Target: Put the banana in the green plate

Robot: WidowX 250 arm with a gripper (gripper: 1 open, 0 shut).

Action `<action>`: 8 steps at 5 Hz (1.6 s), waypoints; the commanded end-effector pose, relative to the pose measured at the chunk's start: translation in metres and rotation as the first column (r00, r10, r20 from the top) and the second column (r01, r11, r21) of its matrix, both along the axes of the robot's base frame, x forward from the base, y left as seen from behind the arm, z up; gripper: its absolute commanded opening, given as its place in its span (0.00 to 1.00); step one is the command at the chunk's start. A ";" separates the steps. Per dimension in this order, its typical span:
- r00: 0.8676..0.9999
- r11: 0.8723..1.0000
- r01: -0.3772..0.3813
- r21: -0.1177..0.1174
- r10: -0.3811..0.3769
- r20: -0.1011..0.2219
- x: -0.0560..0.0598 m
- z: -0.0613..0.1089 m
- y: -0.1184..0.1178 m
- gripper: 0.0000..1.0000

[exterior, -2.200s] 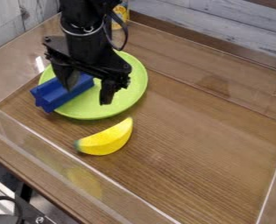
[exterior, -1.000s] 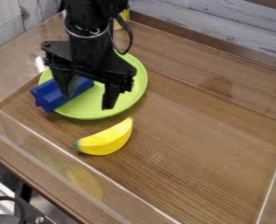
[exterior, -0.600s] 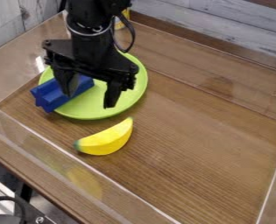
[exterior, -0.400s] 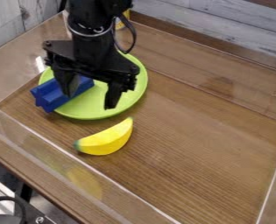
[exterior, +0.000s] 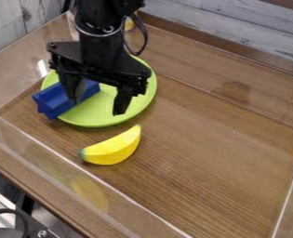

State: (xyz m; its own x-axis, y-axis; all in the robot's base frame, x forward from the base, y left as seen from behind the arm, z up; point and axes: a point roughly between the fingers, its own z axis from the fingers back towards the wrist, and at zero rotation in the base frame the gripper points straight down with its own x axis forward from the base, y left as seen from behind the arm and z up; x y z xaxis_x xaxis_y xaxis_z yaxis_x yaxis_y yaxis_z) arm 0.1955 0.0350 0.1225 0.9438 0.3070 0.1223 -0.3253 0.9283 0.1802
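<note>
The yellow banana [exterior: 113,146] lies on the wooden table, just in front of the green plate [exterior: 134,100] and apart from it. My black gripper [exterior: 97,100] hangs over the plate, pointing down, with its two fingers spread wide and nothing between them. The left finger [exterior: 68,92] stands by the blue block; the right finger [exterior: 123,101] is over the plate's right part. The banana sits below and a little right of the gripper, untouched.
A blue ridged block [exterior: 54,99] rests on the plate's left edge. A clear low wall [exterior: 37,158] borders the table at the front and left. Bare wood extends to the right [exterior: 223,121].
None beyond a slight turn of the gripper; the banana, block and plate stay in place.
</note>
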 end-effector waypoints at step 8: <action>1.000 1.000 -0.025 0.014 0.025 -0.002 0.004 0.008 -0.001 1.00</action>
